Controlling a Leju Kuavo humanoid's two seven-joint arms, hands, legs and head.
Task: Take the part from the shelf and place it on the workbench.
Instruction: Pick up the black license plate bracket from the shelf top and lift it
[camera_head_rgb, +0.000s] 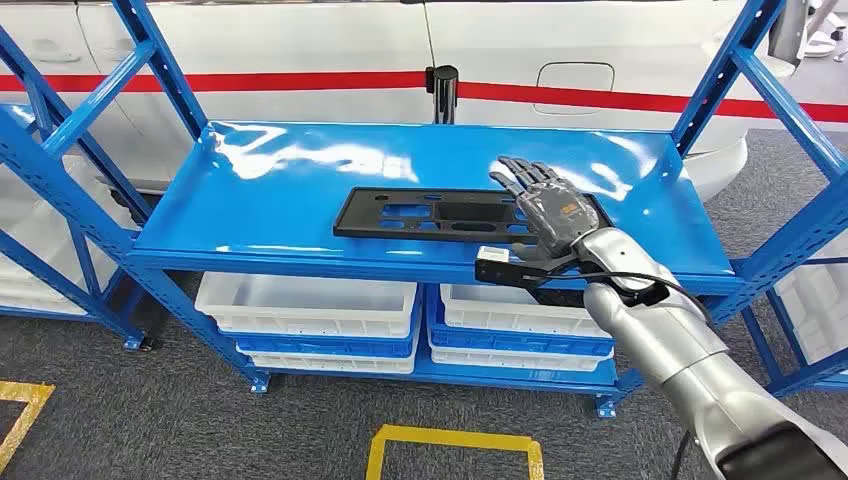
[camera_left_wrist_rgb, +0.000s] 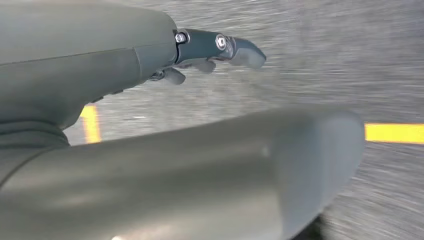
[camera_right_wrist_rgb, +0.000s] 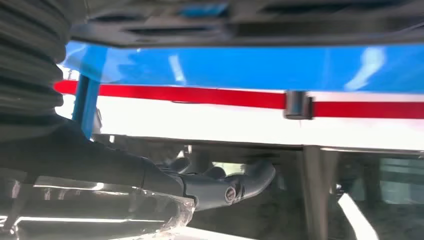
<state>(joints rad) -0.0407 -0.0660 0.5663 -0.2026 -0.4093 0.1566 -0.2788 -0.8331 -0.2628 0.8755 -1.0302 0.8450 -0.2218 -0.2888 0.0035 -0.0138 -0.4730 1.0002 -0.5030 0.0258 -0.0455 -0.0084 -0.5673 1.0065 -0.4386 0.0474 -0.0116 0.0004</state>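
Blue steel shelf (camera_head_rgb: 300, 200), glossy top deck; black flat part (camera_head_rgb: 420, 216) lying on it, toward the front edge. Right hand (camera_head_rgb: 548, 208) over the part's right end, fingers spread flat, gripping nothing. Left hand (camera_left_wrist_rgb: 210, 55) above grey carpet (camera_left_wrist_rgb: 325, 65), fingers extended, empty. White bins (camera_head_rgb: 305, 305) on the lower tier. White vehicle with red stripe (camera_head_rgb: 300, 80) behind. Yellow floor markings (camera_head_rgb: 455, 445).

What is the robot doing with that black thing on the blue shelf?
The robot is reaching its right hand out over the right end of a flat black part lying on the blue shelf. Its fingers are spread and it has not picked the part up yet. Its left hand hangs down by the grey floor, holding nothing.
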